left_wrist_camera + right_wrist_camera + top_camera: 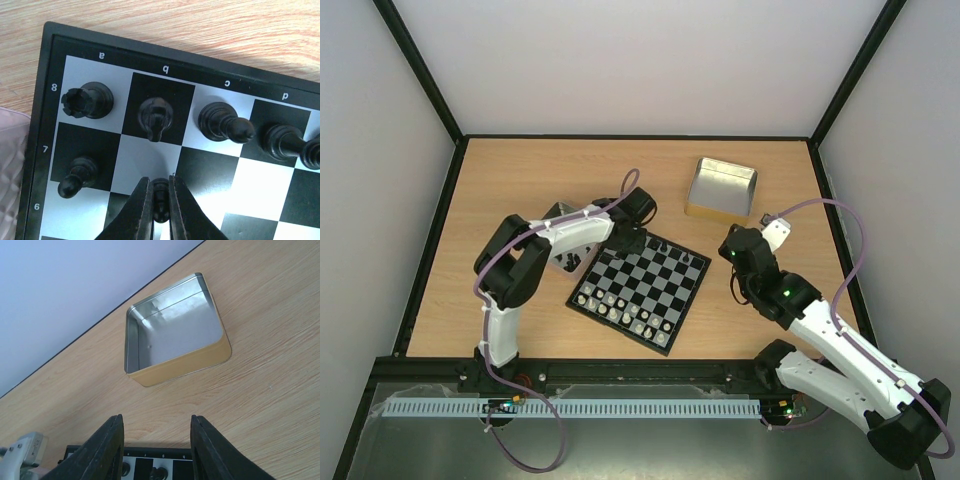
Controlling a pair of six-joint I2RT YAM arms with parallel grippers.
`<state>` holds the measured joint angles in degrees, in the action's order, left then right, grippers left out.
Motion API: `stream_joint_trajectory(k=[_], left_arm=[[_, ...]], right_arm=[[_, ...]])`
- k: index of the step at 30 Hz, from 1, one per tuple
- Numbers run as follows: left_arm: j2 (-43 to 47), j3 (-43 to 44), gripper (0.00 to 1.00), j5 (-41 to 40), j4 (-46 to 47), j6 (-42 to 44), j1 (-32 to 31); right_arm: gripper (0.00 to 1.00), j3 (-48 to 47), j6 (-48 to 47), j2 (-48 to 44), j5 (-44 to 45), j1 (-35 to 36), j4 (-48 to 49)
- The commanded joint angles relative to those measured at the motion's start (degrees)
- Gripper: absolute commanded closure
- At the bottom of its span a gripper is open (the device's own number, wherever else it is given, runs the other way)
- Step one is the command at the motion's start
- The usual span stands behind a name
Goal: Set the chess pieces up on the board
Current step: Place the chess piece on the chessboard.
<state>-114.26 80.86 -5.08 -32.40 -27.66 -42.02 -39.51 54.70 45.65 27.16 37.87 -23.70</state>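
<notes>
The left end effector [159,187] is pinched on a black pawn [160,202]. The vacant b7 square [145,160] of the board [45,100] lies just ahead, before the knight [156,117].

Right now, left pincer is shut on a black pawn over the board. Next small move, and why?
Probably nudge the left pincer toward row 8, then lower and release. The held pawn is at the row-6 edge of the light b7 square, which is bare; the a7 pawn and b8 knight already stand in place.
</notes>
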Motion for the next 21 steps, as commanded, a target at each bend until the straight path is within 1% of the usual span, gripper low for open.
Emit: stream_joint_trajectory(k=[1,12,15,21], left_arm=[[-1.81,1.66,0.92,-1.68,-0.80,0.13,0.27],[-2.91,1.05,0.90,-4.68,-1.17,-0.38,0.70],[-3.11,0.97,0.85,-4.24,-0.92,-0.16,0.80],[-2.46,0.60,0.82,-0.34,0.45,0.65,0.80]], right_arm=[[0.64,0.75,1.07,-0.56,1.86,-0.16,-0.37],[0.64,1.06,1.11,-0.41,1.67,-0.16,-0.05],[0.64,1.17,1.12,-0.34,1.67,-0.17,0.14],[0.64,1.28,1.20,-0.23,1.41,-0.16,0.26]])
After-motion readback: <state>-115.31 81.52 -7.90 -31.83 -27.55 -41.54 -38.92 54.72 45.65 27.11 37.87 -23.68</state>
